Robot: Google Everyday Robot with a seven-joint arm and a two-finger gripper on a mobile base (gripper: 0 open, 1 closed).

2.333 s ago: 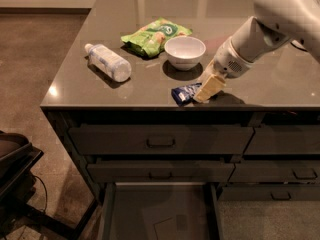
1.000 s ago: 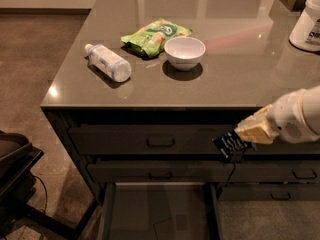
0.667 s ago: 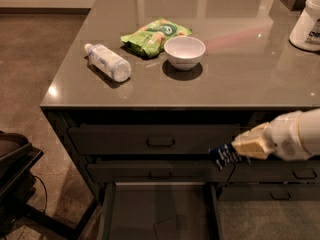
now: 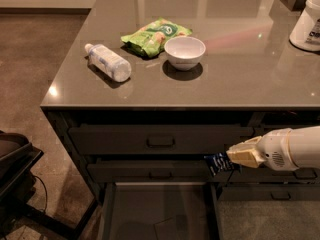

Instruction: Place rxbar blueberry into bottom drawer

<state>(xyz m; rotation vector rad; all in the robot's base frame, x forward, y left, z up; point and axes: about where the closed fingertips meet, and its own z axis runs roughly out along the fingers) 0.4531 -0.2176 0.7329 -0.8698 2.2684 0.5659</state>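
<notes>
The rxbar blueberry point(image 4: 218, 163), a small dark blue wrapper with white markings, is held in my gripper point(image 4: 231, 159) in front of the cabinet, level with the middle drawer. It hangs just above the right rim of the bottom drawer point(image 4: 159, 211), which is pulled open and shows its flat grey inner tray. My white arm reaches in from the right edge of the camera view. The gripper's cream fingers are shut on the bar's right end.
On the grey countertop point(image 4: 240, 69) lie a clear plastic bottle point(image 4: 108, 62) on its side, a green snack bag point(image 4: 154, 35) and a white bowl point(image 4: 184, 52). A white container point(image 4: 307, 21) stands at the far right. A dark object point(image 4: 15, 164) sits on the floor at left.
My gripper lifted the bar off the counter's front edge, carried it down in front of the drawers, and has now lowered it further and slightly left toward the open bottom drawer.
</notes>
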